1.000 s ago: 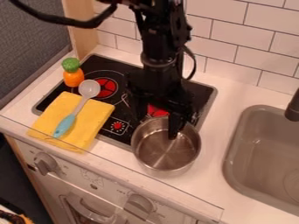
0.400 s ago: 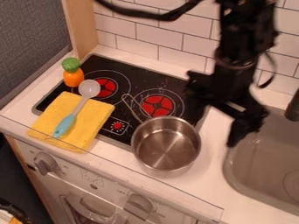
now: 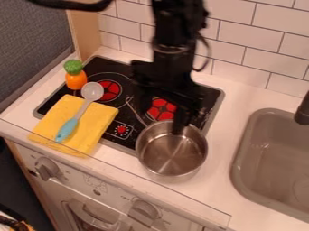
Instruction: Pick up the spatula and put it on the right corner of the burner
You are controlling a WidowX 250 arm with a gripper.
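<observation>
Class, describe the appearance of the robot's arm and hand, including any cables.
The arm is black, with chunky, angular joint sections. A thin black cable loops beside it, and a thicker black cable curves at upper left. The hand is black too. I cannot make out any markings.

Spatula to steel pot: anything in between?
Yes. In the camera view, right of the spatula comes part of the yellow cloth, then black cooktop with a red dial, then the pot.
</observation>
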